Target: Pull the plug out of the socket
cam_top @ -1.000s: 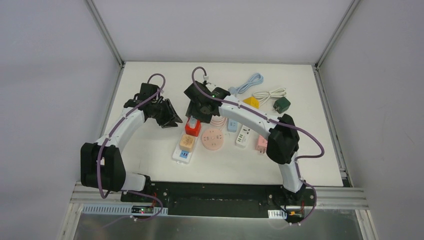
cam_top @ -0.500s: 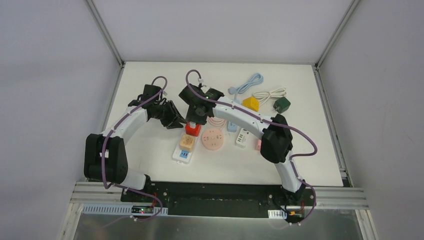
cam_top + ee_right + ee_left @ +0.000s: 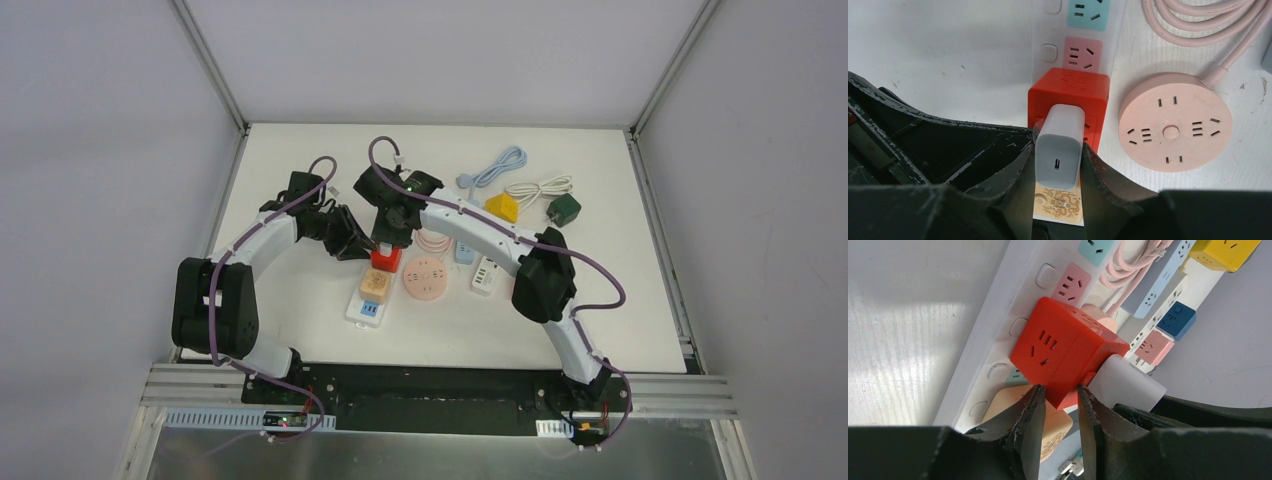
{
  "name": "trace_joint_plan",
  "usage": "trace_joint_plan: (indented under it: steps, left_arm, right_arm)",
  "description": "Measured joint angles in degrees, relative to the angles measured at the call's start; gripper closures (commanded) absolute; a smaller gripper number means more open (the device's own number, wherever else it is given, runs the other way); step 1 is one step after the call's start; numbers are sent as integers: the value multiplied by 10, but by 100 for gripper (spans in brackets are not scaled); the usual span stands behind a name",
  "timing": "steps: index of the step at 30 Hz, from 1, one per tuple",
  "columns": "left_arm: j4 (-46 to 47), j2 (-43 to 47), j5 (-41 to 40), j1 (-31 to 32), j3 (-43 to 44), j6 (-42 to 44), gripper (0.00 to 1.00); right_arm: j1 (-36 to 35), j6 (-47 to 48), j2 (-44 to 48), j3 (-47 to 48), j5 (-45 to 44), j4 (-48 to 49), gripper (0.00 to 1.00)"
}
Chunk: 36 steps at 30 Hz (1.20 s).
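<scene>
Jaws of both arms are sitting at the red cube socket (image 3: 386, 258), seen from above. Left wrist: the left gripper (image 3: 1060, 405) is pinching the cube's edge, nearly closed, bracing it. Right wrist: the right gripper (image 3: 1058, 160) is clamping the white plug (image 3: 1058, 140), which is seated in the cube with its long axis pointing at the camera. I'm reckoning the next move is a straight pull along that axis.

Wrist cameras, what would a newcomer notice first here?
The red cube socket, sitting on the white power strip, is clamped at its corner by the left gripper. A white plug sticks out of the cube, pinched between the fingers of the right gripper. A round pink socket lies on the table right beside the cube.
</scene>
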<state>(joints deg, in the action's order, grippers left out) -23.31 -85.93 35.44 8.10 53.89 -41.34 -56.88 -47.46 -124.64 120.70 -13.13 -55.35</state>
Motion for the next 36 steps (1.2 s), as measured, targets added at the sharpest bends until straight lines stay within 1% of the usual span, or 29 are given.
trace_joint_plan:
  steps: [4, 10, 19, 21, 25, 28, 32, 36]
  left_arm:
    - [0, -3, 1, -3, 0, 0, 72]
    - [-4, -3, -8, -2, 1, 2, 75]
    - [-23, -9, -27, 2, 12, 5, 77]
    - [-26, -9, -29, 2, 12, 5, 77]
    - [-28, -10, -30, 5, 13, 7, 77]
    - [-31, -10, -30, 11, 14, 9, 76]
    - [-31, -10, -30, 13, 15, 11, 76]
    - [-31, -15, -30, 21, 18, 12, 76]
  right_arm:
    - [0, 0, -13, 23, 3, -18, 100]
    - [3, -1, -57, 105, 12, -80, 100]
    - [-3, 14, -54, 97, 4, -70, 100]
    - [-6, 27, -43, 77, -2, -52, 100]
    - [-10, 37, -4, 8, -9, 3, 100]
    - [-9, 33, 11, -17, -10, 18, 100]
    - [-3, 8, 9, -9, -1, 3, 100]
    - [5, -7, -37, 78, 10, -77, 100]
